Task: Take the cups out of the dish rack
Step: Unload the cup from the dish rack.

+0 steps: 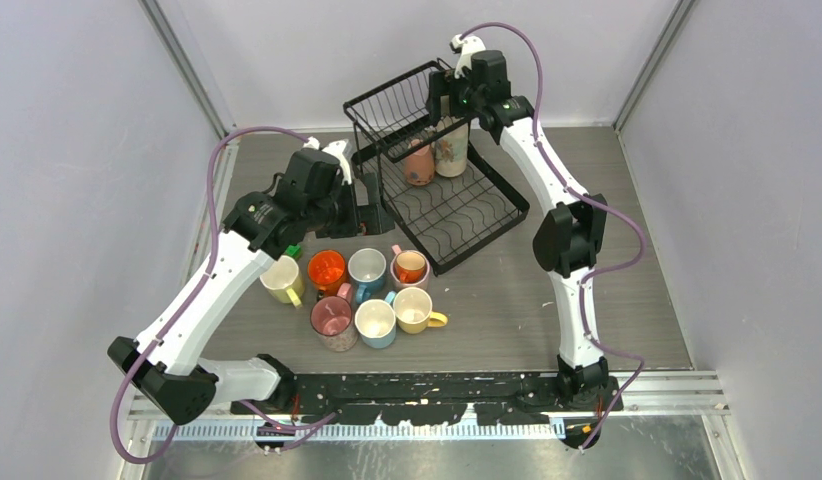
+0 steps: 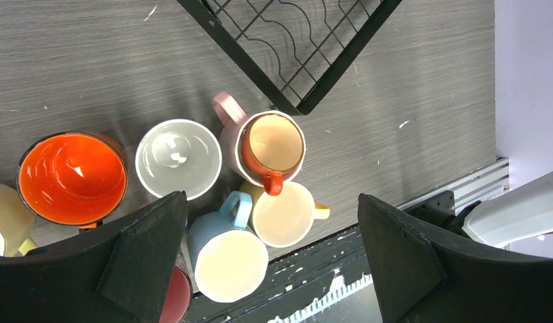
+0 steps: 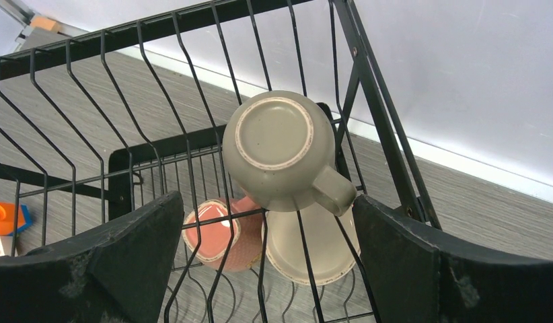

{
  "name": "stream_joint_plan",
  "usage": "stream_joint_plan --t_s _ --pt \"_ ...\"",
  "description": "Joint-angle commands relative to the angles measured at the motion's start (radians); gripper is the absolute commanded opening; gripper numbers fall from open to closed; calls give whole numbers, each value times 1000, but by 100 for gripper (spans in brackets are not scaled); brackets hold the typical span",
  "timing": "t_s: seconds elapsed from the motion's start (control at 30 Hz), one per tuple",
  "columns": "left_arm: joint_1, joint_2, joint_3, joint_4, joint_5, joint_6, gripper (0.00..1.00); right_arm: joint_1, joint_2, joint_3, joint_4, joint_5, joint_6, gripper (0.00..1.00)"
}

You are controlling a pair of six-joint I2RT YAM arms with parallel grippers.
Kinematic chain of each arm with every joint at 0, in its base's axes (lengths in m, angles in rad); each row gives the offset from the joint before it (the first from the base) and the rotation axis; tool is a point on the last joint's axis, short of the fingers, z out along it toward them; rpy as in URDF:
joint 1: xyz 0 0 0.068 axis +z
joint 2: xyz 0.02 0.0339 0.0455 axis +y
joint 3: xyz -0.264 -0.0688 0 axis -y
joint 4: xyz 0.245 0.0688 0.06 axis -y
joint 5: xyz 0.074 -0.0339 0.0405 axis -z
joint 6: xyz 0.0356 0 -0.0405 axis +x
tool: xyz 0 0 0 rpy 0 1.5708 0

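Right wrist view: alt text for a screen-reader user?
A beige mug sits bottom-up on the upper wires of the black dish rack, framed between the open black fingers. Below it, seen through the wires, a salmon mug and a cream mug are also bottom-up.

The dish rack (image 1: 447, 205) is black wire. The table (image 2: 92, 67) has a grey wood-grain pattern. On the table: orange cup (image 2: 72, 176), light blue cup (image 2: 228, 259), pink cup (image 2: 228, 141), yellow cup (image 2: 284, 215). In the rack: grey-beige cup (image 3: 277, 148) and salmon cup (image 3: 223, 232), which is finely speckled.
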Motion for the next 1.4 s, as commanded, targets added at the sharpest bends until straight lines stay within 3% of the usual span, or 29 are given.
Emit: stream_joint_plan --t_s 0.0,0.47,0.8,1.13,1.37 --pt "-5 1 6 -1 -15 18 100 0 -67 20 158 -25 -64 100" --pt "-5 -2 -14 18 -4 10 100 -1 -147 1 168 -27 12 100" --pt "-6 -1 -26 36 16 5 100 -1 -238 -118 218 -31 54 100" --pt "-5 4 -21 32 16 8 100 -1 -47 152 61 -77 -5 100" --pt "-5 12 -1 12 5 19 100 -1 46 229 89 -92 -3 100"
